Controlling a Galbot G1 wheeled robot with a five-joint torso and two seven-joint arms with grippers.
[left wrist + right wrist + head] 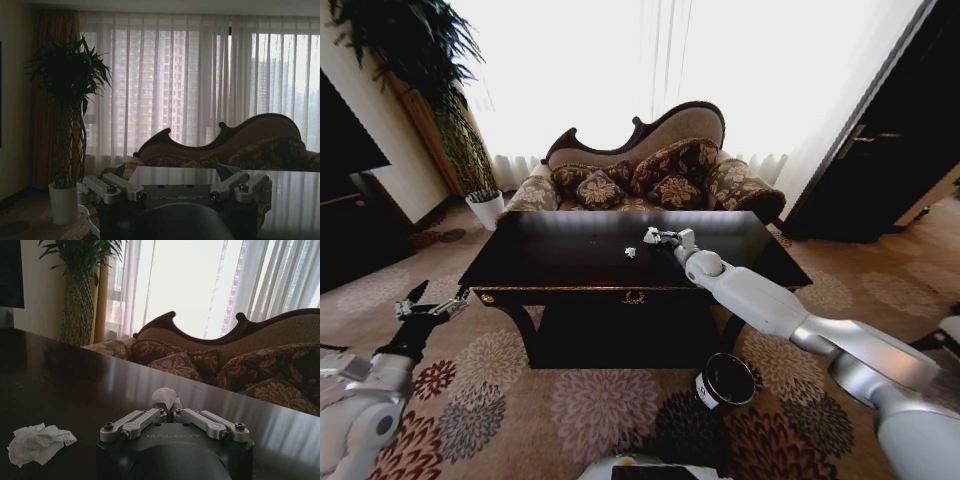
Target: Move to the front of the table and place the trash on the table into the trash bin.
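The dark glossy table (570, 262) stands in front of me. My right arm reaches over its top, and the right gripper (654, 237) (168, 411) is shut on a white paper lump (164, 397) just above the surface. Another crumpled white paper lump (630, 252) (38, 442) lies on the table a little to the gripper's left. The dark cylindrical trash bin (726, 382) with a white label sits on the carpet near the table's front right leg. My left gripper (428, 305) (177, 184) hangs open and empty, low beside the table's left end.
A curved sofa (650, 165) with patterned cushions stands behind the table. A tall plant in a white pot (485, 208) (62, 202) is at the back left. Dark doors (890, 140) are on the right. Patterned carpet (600, 410) lies open in front of the table.
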